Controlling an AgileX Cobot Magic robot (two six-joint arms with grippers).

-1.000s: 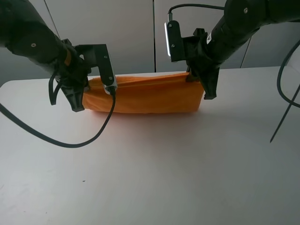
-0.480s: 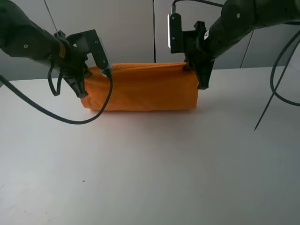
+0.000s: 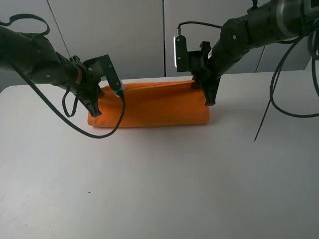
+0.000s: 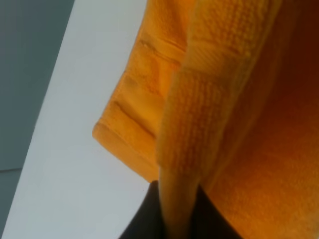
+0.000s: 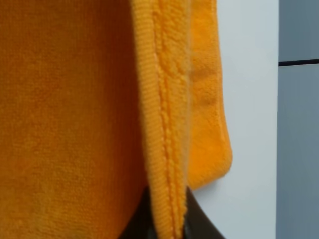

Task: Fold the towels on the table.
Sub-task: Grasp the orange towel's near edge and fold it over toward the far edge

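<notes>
Orange towel (image 3: 149,107) folded double, far side of white table (image 3: 164,184).

From my high camera, the towel (image 3: 149,105) stretches left to right across the far part of the worktop (image 3: 159,189), close to its back edge, with the wall panels (image 3: 124,35) just behind. My left gripper (image 3: 93,108) sits at the towel's left end and my right gripper (image 3: 209,98) at its right end, each with its jaws pinching the towel's upper edge there. The towel's bottom rests on the worktop, whose near part lies before it.
</notes>
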